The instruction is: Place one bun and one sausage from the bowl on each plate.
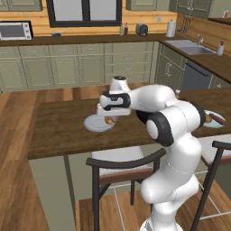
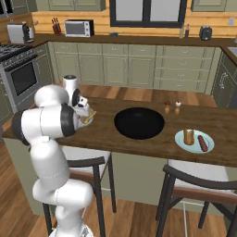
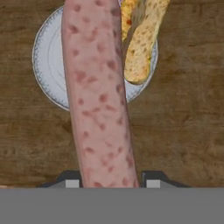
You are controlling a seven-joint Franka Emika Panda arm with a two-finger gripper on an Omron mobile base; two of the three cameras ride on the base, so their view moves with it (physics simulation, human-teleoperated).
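Sausage: I've got it clamped in the pincer, above the grey-white plate.
Bun: on that plate's edge.
Bowl: mid-counter.
Teal plate: holds bun, sausage.

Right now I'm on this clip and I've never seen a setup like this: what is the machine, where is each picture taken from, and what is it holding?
It is a white robot arm on a driving base in a rendered kitchen. Two pictures come from cameras behind the arm, left and right; the third looks along its gripper. On the wooden counter sit a black bowl, a teal plate with a bun and sausage, and a grey-white plate with a bun. The gripper holds a sausage above that plate.
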